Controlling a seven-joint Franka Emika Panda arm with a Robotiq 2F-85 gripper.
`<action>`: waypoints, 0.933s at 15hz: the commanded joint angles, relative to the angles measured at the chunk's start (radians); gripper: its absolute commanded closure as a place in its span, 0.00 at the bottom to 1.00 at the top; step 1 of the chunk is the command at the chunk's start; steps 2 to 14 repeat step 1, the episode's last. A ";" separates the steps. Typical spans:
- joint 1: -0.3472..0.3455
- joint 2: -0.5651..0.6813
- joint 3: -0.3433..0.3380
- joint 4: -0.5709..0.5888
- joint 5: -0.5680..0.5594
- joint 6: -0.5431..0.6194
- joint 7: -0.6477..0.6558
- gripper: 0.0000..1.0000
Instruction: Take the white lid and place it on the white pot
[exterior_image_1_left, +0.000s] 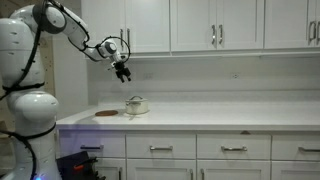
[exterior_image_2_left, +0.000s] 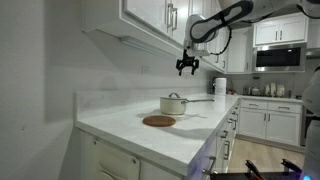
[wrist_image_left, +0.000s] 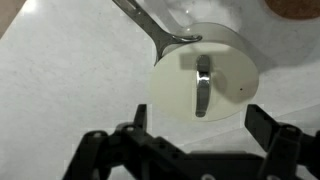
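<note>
The white pot (exterior_image_1_left: 136, 105) stands on the white counter in both exterior views (exterior_image_2_left: 174, 105), with a long metal handle (wrist_image_left: 150, 25). In the wrist view the white lid (wrist_image_left: 225, 85) lies on top of the pot and covers its mouth; it carries a small metal grip (wrist_image_left: 203, 85). Only a bit of the pot's wall (wrist_image_left: 228, 38) shows beyond the lid. My gripper (wrist_image_left: 200, 125) is open and empty. It hangs well above the pot in both exterior views (exterior_image_1_left: 122, 72) (exterior_image_2_left: 187, 66), touching nothing.
A flat brownish round disc (exterior_image_1_left: 107, 113) (exterior_image_2_left: 159, 121) (wrist_image_left: 295, 8) lies on the counter beside the pot. Wall cabinets (exterior_image_1_left: 215, 25) hang above the counter, and the backsplash wall stands close behind the pot.
</note>
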 joint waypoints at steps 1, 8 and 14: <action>-0.027 0.001 0.026 0.003 0.004 -0.003 -0.003 0.00; -0.027 0.001 0.026 0.003 0.004 -0.003 -0.003 0.00; -0.027 0.001 0.026 0.003 0.004 -0.003 -0.003 0.00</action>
